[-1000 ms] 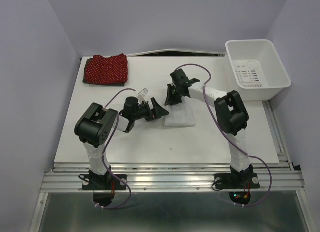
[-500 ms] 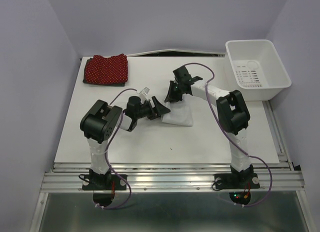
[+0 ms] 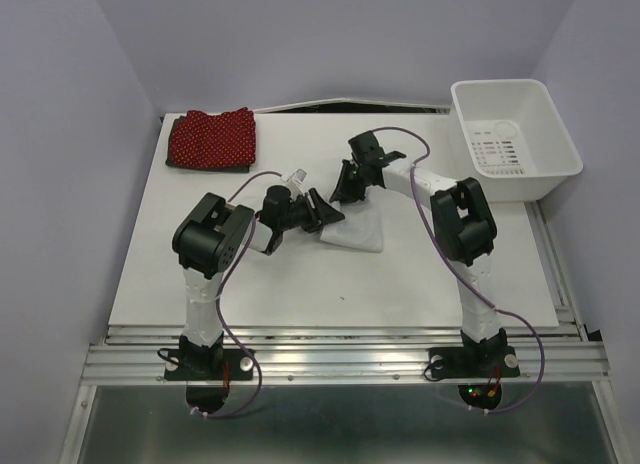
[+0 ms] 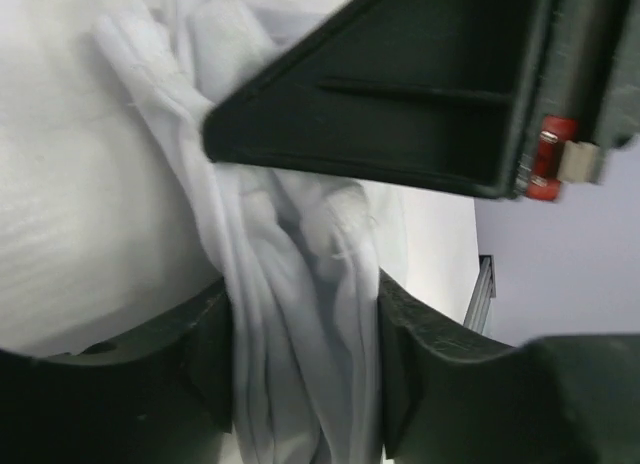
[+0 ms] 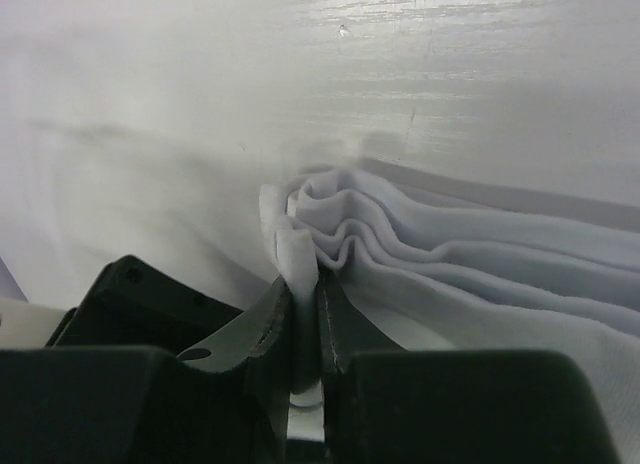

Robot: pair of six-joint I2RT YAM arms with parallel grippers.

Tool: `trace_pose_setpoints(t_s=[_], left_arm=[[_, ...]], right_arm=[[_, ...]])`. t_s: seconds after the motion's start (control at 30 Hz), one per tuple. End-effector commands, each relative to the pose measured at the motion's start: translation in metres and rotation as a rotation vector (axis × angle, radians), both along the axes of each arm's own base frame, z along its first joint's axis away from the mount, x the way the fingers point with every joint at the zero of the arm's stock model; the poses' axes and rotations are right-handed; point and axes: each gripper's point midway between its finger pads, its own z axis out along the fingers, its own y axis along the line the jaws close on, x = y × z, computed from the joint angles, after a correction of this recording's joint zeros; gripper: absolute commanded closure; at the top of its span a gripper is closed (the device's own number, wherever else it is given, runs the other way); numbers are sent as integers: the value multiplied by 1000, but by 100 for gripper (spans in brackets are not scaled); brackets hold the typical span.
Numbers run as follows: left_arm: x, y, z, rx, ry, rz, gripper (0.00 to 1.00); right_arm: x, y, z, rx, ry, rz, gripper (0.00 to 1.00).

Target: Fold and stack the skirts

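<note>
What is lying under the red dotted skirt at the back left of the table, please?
A dark cloth edge shows beneath the red dotted skirt along its near side. The rest is covered, so its shape cannot be seen.

walls: pale lavender | table: white, matte | rails: aluminium, along near edge | light: even, soft

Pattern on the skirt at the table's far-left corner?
The skirt is red with tiny white dots; the top external view shows it best.
</note>
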Motion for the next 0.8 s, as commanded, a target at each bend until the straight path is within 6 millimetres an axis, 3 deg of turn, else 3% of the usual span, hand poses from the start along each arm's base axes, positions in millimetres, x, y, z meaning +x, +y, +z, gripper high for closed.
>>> trace_pose_setpoints(t_s=[0.0, 0.1, 0.13, 0.17, 0.23, 0.27, 0.3, 0.37, 0.4, 0.43, 0.5, 0.53, 0.6, 0.63, 0.73, 0.77], left_arm=[[14, -8, -11, 29, 10, -6, 46], [19, -9, -11, 43, 2, -11, 62], [18, -8, -12, 53, 1, -11, 66], [19, -7, -11, 65, -4, -7, 69], [18, -1, -6, 110, -28, -12, 70], [24, 3, -3, 136, -49, 2, 71], [23, 12, -6, 223, -68, -11, 72], [49, 26, 2, 365, -135, 32, 77], [47, 40, -10, 467, -86, 20, 80], [72, 49, 6, 571, -190, 32, 85], [87, 78, 7, 691, -187, 46, 88], [108, 89, 23, 753, -255, 68, 91], [125, 118, 31, 813, -266, 91, 94], [141, 123, 51, 836, -339, 75, 97], [159, 150, 73, 871, -425, 51, 97], [169, 153, 90, 877, -485, 42, 99]], right_arm=[[20, 7, 27, 67, -59, -12, 90], [24, 2, 36, 66, -89, -6, 53], [24, 1, 38, 62, -98, -1, 45], [28, -4, 42, 60, -111, -7, 29], [40, -20, 51, 25, -163, -30, 15], [45, -26, 63, 20, -196, -36, 3], [55, -36, 74, -1, -245, -41, 0], [73, -65, 99, -27, -320, -87, 0], [81, -78, 109, -56, -362, -103, 0], [88, -96, 118, -69, -386, -131, 0], [92, -114, 138, -97, -442, -145, 0], [92, -120, 141, -106, -453, -152, 0], [88, -130, 147, -124, -468, -155, 0], [86, -132, 149, -130, -473, -152, 0], [77, -134, 148, -134, -474, -145, 0], [76, -133, 149, -127, -477, -140, 0]])
